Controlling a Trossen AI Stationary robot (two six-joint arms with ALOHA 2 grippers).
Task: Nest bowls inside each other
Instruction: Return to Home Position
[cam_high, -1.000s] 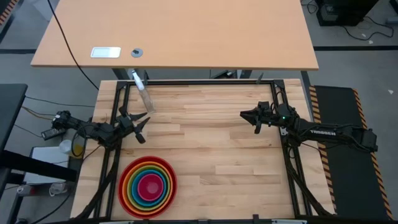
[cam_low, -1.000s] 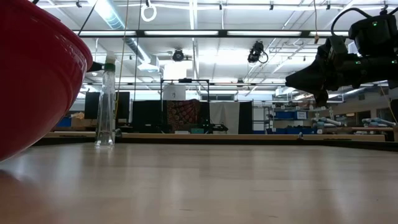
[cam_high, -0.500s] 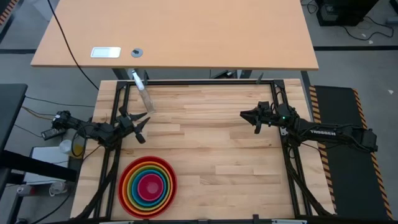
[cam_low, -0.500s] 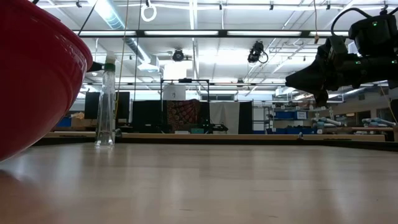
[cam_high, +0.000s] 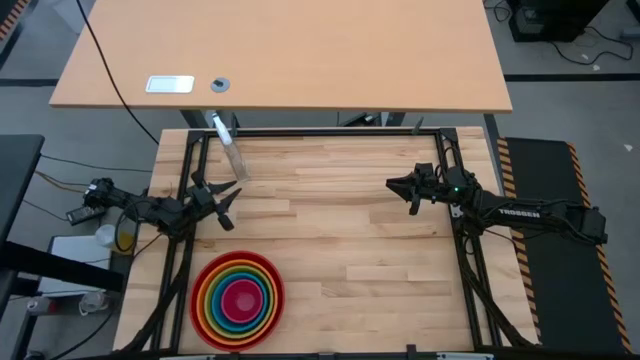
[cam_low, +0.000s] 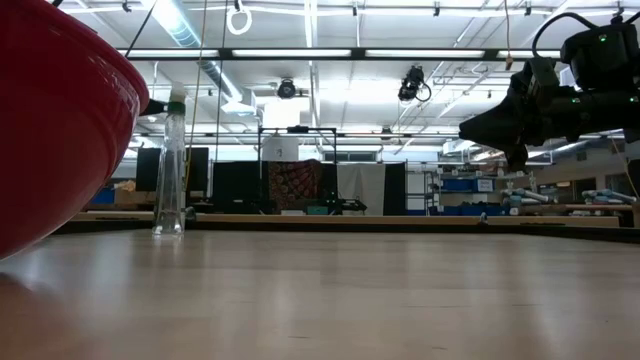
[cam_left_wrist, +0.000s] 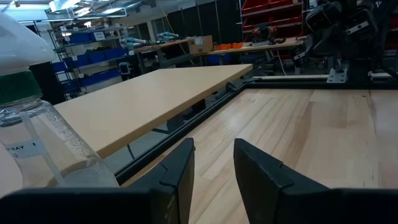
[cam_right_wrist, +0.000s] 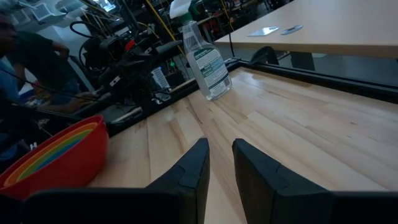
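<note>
A pale wooden plank table (cam_high: 340, 240) framed by black rails is seen from above, with two dark robot arms reaching in from opposite sides. A nest of round plastic bowls (cam_high: 237, 297) sits near the table's front edge on the left arm's side. The bowls lie one inside another in rainbow rings: red outermost, then orange, yellow, green and blue, with a pink-red bowl at the centre. The left gripper (cam_high: 226, 206) hangs near the table's left edge, apart from the bowls. Its two dark fingers are parted by a narrow gap and hold nothing. The right gripper (cam_high: 397, 188) hangs near the right edge, pointing inward, well apart from the bowls. Its fingers also stand slightly apart and empty. A clear plastic spray bottle (cam_high: 229, 150) with a white nozzle stands upright near the far left corner. A tan desk (cam_high: 300, 50) stands just beyond the table's far edge.
</note>
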